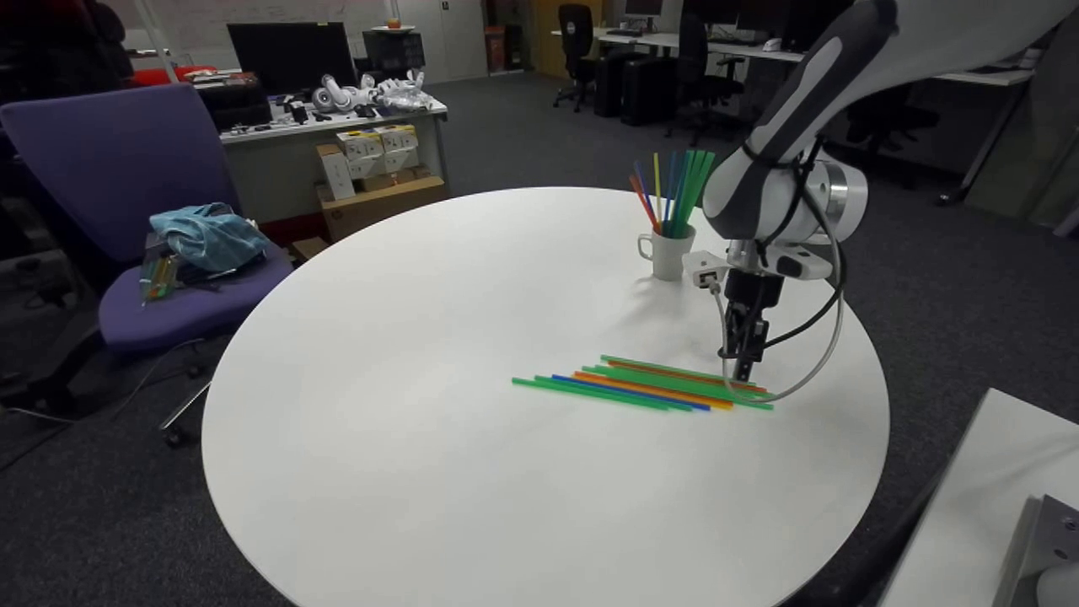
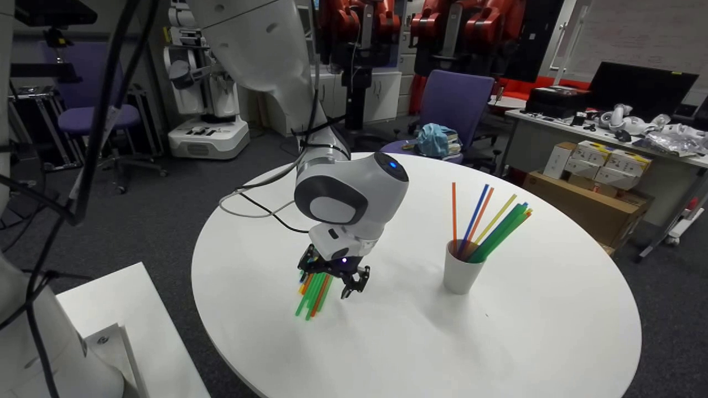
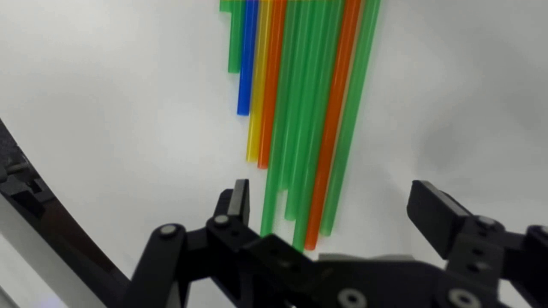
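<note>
My gripper (image 3: 329, 184) is open and points down over the white round table (image 1: 421, 472). In the wrist view several straws (image 3: 306, 111), green, orange, yellow and blue, lie side by side on the table. The ends of several green straws and one orange straw lie between the fingers, nearer the left finger. No straw is gripped. Whether the fingertips touch the table is unclear. In both exterior views the gripper (image 1: 743, 371) (image 2: 326, 284) is over one end of the straw row (image 1: 632, 384) (image 2: 316, 296). A white mug (image 1: 668, 258) (image 2: 462, 275) stands upright nearby, holding several coloured straws (image 1: 693, 185).
A grey cable (image 1: 830, 358) loops from the wrist down near the straws. A white side table (image 1: 986, 497) (image 2: 130, 309) stands beside the round table, with the arm's base on it. A purple chair (image 1: 126, 160) with a blue cloth (image 1: 209, 238) stands near the table's edge.
</note>
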